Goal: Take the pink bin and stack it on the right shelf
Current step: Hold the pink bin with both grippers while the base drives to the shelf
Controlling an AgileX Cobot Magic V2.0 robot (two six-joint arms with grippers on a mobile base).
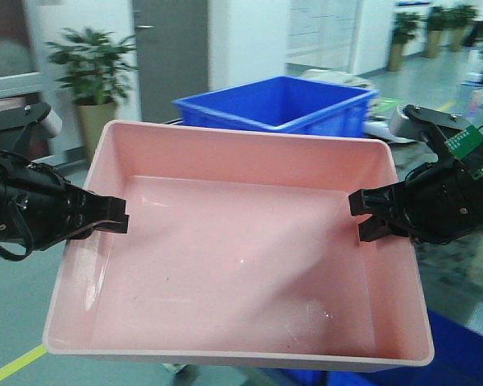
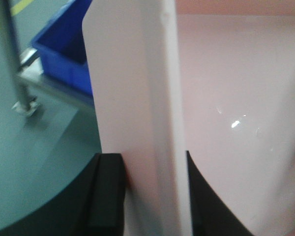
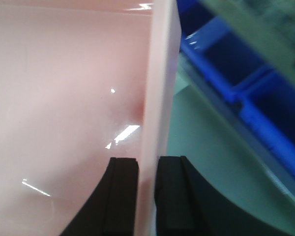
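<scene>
The pink bin is held up in the air and fills most of the front view, its empty floor facing the camera. My left gripper is shut on the bin's left wall; in the left wrist view that wall runs up between the two black fingers. My right gripper is shut on the bin's right wall; in the right wrist view the pale rim is pinched between both pads. The right shelf is out of view.
A blue crate stands just behind the bin. More blue crates lie to the right below the bin, and one to the left beside a metal post. The teal floor carries a yellow line; a potted plant stands at the back left.
</scene>
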